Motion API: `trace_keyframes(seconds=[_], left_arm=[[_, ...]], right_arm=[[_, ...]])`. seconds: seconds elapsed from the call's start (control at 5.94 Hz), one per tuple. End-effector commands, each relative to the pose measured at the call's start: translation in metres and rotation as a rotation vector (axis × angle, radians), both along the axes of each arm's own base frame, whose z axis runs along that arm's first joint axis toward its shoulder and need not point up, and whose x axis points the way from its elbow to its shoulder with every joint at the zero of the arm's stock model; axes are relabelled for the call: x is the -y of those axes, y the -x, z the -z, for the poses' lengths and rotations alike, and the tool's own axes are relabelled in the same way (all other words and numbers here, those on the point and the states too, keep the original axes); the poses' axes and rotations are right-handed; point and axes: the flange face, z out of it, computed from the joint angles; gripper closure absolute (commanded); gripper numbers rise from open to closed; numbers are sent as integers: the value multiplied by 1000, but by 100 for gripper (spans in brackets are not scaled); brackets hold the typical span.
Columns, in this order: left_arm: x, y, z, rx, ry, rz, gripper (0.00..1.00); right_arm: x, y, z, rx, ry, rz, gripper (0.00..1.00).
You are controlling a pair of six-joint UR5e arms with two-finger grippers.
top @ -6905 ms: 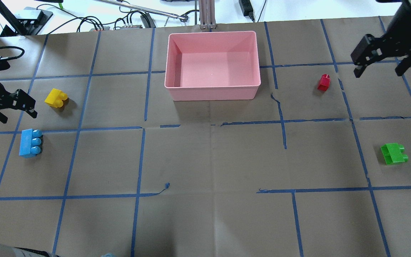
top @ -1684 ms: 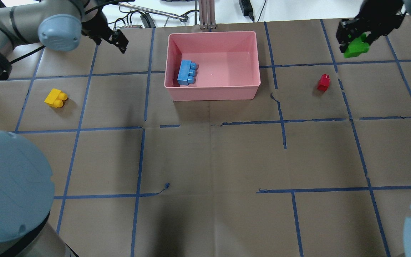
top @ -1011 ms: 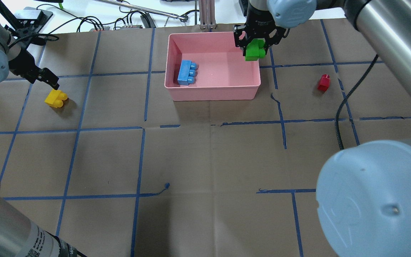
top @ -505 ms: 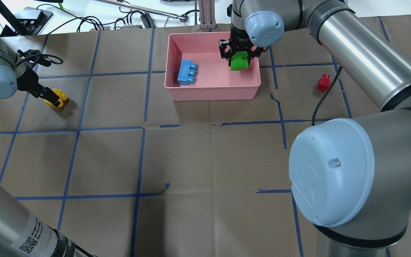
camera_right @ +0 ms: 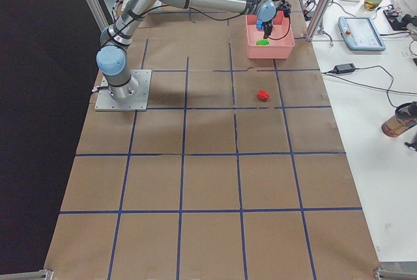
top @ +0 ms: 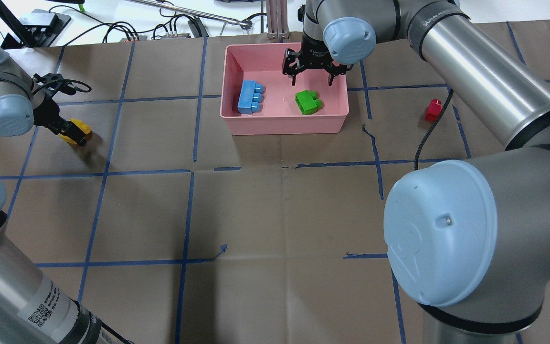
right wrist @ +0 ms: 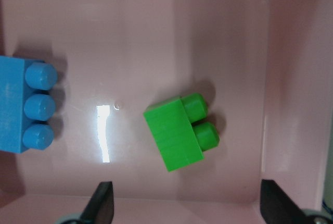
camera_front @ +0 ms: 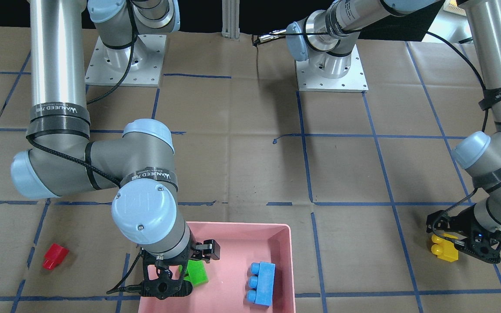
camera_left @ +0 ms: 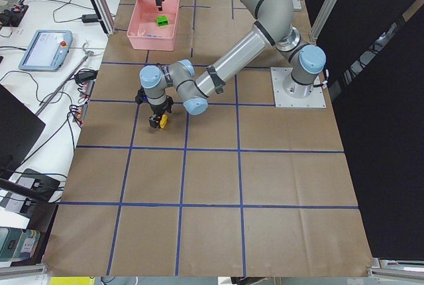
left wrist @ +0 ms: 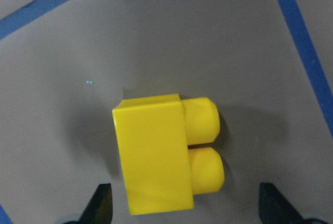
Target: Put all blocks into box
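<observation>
The pink box (top: 284, 126) holds the blue brick (top: 250, 97) at its left and the green brick (top: 307, 102) at its right, both lying on its floor. My right gripper (top: 312, 79) is open and empty just above the green brick (right wrist: 179, 133). My left gripper (top: 72, 131) is open and low over the yellow brick (top: 82, 127), with a finger on either side and not touching it. The left wrist view shows the yellow brick (left wrist: 161, 153) between the spread fingertips (left wrist: 101, 206). The red brick (top: 432, 110) lies on the table right of the box.
Brown paper with a blue tape grid covers the table. Cables, a post and gear lie beyond the far edge behind the box (camera_front: 233, 226). My right arm's elbow (top: 439, 229) fills the near right of the overhead view.
My right gripper has opened and let go of the green brick, which now lies in the box. My left gripper has settled lower around the yellow brick.
</observation>
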Motion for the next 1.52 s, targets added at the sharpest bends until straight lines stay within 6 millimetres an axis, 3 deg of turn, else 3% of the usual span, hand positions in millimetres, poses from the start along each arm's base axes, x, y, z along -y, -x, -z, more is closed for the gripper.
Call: trace_keyframes(seconds=[0.0, 0.17, 0.34, 0.51, 0.67, 0.84, 1.01, 1.18, 1.35], left_arm=[[3, -2, 12, -5, -3, -8, 3], [3, -2, 12, -9, -1, -10, 31], [4, -2, 10, -7, 4, -14, 62], [6, -2, 1, -4, 18, -33, 88], [8, 8, -8, -2, 32, -105, 98], [17, 39, -31, -32, 70, -138, 100], [24, 92, -55, -44, 79, -170, 100], [40, 154, -81, -83, 134, -236, 100], [66, 232, -115, -109, 185, -299, 100]], right_arm=[[-13, 35, -55, -7, 3, 2, 1], [-10, 83, -78, -10, 10, 9, 1], [-2, 146, -82, -14, -12, -11, 1], [7, 200, -76, -16, -16, -58, 1], [13, 239, -62, -20, -31, -80, 1], [22, 283, -24, -7, -80, -27, 0], [29, 315, 11, 1, -124, 49, 0], [33, 324, 37, 2, -160, 179, 0], [32, 331, 53, -60, -194, 234, 1]])
